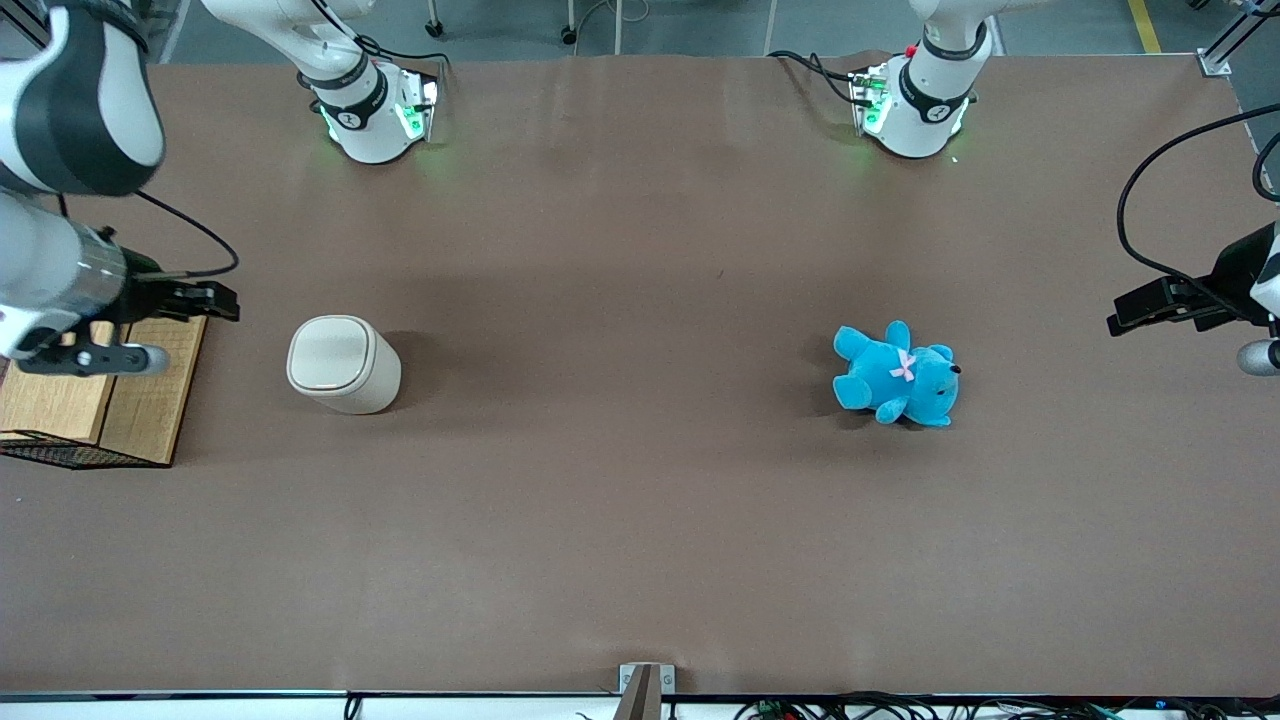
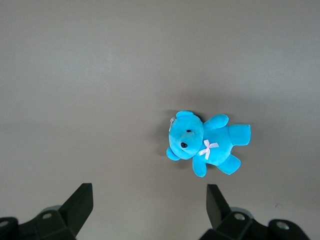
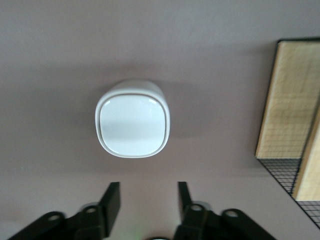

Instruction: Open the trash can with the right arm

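Right wrist view: trash can (image 3: 132, 119) stands upright, vertical axis, lid (image 3: 132, 125) shut and facing up. Gripper (image 3: 146, 202) hangs above it, fingers apart, holding nothing.

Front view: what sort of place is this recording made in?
Most likely a robot lab or test cell, not a home. A brown-covered table carries two bolted arm bases with green lights, and only props: a closed trash can, a blue teddy, a wooden box. The open pincer hangs above the trash can.

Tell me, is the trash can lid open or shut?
Shut: the trash can lid lies flat, no inside showing. The hand hangs open above it.
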Action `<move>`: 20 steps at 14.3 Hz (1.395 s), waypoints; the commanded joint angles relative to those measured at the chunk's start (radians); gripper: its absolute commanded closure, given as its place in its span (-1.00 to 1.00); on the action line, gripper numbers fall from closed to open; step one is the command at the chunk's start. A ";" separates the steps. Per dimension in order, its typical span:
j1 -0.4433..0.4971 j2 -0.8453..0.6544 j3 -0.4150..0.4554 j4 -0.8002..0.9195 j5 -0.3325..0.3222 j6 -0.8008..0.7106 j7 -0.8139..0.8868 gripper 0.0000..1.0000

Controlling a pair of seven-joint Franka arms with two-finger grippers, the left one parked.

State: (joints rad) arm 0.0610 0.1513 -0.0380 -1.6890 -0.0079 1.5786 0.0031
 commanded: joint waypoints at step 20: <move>0.094 0.247 0.006 -0.061 0.057 0.135 0.014 0.99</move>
State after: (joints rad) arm 0.1505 0.3935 -0.0306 -1.7303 0.0360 1.7064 0.0085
